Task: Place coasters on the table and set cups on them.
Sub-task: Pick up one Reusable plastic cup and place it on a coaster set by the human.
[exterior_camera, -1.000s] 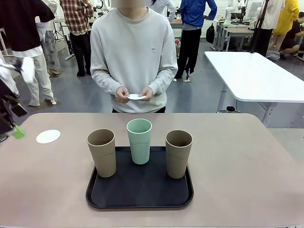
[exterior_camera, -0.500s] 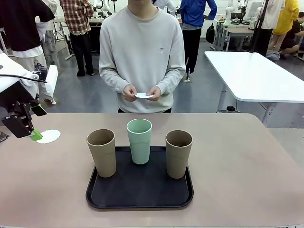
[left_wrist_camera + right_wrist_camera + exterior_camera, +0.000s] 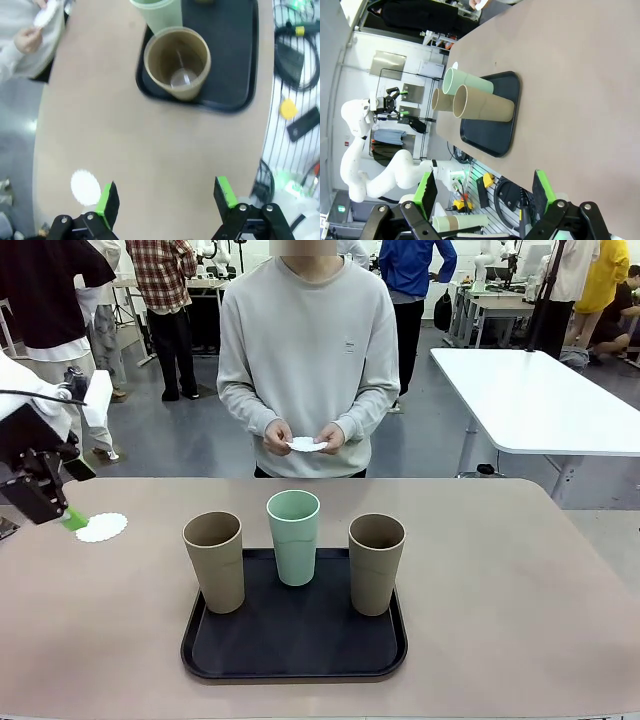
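White lace coaster (image 3: 102, 527) lay at the surface's (image 3: 500, 580) left, just beside the left end effector (image 3: 165, 192) — jaws apart, empty; right end effector (image 3: 485, 187) likewise apart; cups (image 3: 294, 537) stood on the tray (image 3: 295, 655).

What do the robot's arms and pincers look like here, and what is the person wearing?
The left arm has white casing, with a thin black cable along it. The left pincer and right pincer are black and jointed, with bright green pads. The person wears a light grey long-sleeved sweatshirt.
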Tool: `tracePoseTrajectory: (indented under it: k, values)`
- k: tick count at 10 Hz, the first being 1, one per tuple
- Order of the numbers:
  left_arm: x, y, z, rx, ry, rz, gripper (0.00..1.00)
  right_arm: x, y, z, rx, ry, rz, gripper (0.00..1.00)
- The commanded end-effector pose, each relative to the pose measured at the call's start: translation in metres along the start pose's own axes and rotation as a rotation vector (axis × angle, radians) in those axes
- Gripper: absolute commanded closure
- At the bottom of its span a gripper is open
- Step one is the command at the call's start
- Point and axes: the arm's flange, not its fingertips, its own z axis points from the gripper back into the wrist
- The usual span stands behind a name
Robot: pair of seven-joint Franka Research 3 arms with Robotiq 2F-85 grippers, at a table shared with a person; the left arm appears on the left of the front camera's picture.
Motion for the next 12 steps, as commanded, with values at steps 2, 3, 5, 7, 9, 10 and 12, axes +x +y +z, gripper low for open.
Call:
tracePoseTrajectory:
  k: [2, 3, 5, 7, 9, 10, 12]
  values:
    - [-0.034, 0.038, -0.042, -0.128, -0.419, -0.077, 0.00, 0.000, -0.001, 0.000, 0.015, -0.002, 0.004, 0.00]
    - [-0.047, 0.040, -0.057, -0.165, -0.463, -0.082, 0.00, 0.000, -0.001, 0.000, 0.015, -0.002, 0.004, 0.00]
    - [-0.074, 0.040, -0.091, -0.267, -0.557, -0.071, 0.00, 0.000, -0.001, 0.000, 0.015, -0.002, 0.004, 0.00]
    - [-0.090, 0.033, -0.113, -0.245, -0.603, -0.089, 0.00, 0.000, -0.001, 0.000, 0.015, -0.002, 0.004, 0.00]
    - [-0.095, 0.028, -0.137, -0.245, -0.615, -0.095, 0.00, 0.000, -0.001, 0.000, 0.015, -0.002, 0.004, 0.00]
    - [-0.096, 0.025, -0.149, -0.241, -0.599, -0.104, 0.00, 0.000, -0.001, 0.000, 0.015, -0.002, 0.004, 0.00]
    - [-0.093, 0.017, -0.170, -0.251, -0.575, -0.119, 0.00, 0.000, -0.001, 0.000, 0.015, -0.002, 0.004, 0.00]
